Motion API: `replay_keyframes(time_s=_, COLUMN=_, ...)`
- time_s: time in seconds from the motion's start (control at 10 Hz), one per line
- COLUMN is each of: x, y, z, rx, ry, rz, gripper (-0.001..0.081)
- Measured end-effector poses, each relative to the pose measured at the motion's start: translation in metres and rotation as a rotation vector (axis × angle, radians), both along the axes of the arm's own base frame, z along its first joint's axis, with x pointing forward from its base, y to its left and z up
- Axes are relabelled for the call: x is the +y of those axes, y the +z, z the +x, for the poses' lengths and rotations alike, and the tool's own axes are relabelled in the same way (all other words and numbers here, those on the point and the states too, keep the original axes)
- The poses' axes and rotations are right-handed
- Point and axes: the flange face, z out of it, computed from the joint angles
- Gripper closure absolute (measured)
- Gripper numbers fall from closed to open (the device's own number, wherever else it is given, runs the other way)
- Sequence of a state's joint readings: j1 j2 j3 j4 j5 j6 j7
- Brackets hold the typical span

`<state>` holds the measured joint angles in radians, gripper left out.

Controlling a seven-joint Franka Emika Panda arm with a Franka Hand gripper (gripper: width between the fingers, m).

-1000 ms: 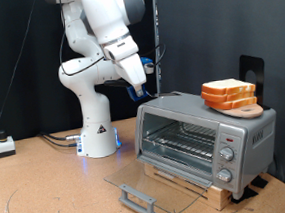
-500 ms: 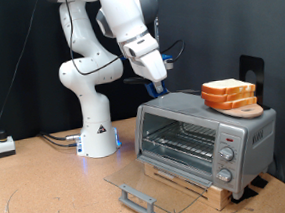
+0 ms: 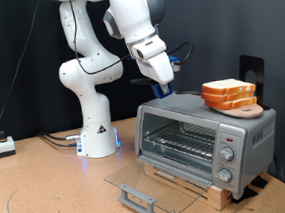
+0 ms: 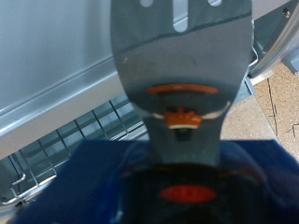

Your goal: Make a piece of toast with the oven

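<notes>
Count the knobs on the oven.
2, in a vertical column on the oven's front panel at the exterior view's right: top knob, bottom knob. None appear hidden.

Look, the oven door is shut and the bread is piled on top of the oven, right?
Not quite. The oven door is open, folded down flat in front, so the wire rack inside shows in the exterior view. The bread is piled on top of the oven, as you said.

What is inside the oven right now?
Through the open door, the oven shows only its bare wire rack; no bread is visible there. The rear of the cavity is shadowed, so that part is unclear.
</notes>
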<state>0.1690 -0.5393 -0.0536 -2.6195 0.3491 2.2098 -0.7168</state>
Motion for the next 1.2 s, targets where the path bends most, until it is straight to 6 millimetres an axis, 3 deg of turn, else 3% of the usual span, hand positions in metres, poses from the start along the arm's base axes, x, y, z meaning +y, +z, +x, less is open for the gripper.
replay_keyframes(time_s=0.4, x=0.003, y=-0.005, z=0.01, rx=-0.011, ry=-0.024, rz=-0.005, gripper=0.041)
replay_keyframes(time_s=1.2, x=0.005, y=0.006, z=0.017, rx=-0.021, ry=-0.029, rz=0.02, gripper=0.041)
